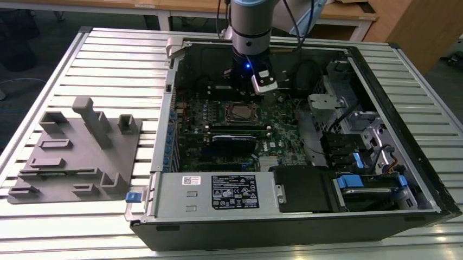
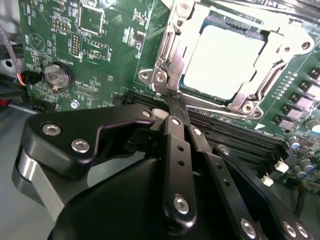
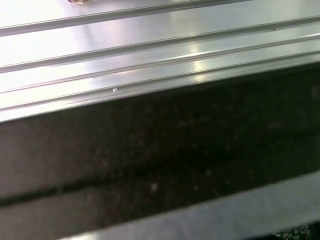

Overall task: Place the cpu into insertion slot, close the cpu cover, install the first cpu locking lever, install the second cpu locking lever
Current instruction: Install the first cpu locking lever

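Exterior view: claw upper centre of frame, just beyond cpu. Second wrist view: cpu cover lying around cpu; claw fingers pressed together, holding nothing, tips at cover's corner.

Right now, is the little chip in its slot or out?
In. The cpu sits flat under the cpu cover, whose frame lies down around its edges.

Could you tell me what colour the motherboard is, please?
The motherboard is green, seen best in the second wrist view.
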{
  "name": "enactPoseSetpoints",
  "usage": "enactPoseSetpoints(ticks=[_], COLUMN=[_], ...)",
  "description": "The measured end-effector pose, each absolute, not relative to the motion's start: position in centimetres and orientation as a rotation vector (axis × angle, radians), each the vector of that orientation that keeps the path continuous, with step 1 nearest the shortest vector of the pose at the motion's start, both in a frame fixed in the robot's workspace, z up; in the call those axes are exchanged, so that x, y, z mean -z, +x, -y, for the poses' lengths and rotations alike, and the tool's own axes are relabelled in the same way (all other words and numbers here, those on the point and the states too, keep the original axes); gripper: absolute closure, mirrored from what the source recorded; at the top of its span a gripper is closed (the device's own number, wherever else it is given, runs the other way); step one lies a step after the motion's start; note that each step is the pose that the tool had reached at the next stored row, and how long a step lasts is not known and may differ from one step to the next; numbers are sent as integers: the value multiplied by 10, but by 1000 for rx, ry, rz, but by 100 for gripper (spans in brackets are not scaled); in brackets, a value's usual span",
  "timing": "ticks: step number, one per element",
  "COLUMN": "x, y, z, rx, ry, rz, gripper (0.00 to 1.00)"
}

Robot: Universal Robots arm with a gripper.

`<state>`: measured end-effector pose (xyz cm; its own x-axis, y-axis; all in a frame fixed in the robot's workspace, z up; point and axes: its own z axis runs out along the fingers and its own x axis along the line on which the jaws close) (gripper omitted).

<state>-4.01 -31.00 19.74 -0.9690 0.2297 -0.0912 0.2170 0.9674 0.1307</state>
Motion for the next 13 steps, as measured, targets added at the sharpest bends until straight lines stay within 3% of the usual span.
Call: enactPoseSetpoints(ticks=[13], x=[-202], y=[-42], z=[307], rx=[-182], ry=[351], rz=[-3009], gripper=[89])
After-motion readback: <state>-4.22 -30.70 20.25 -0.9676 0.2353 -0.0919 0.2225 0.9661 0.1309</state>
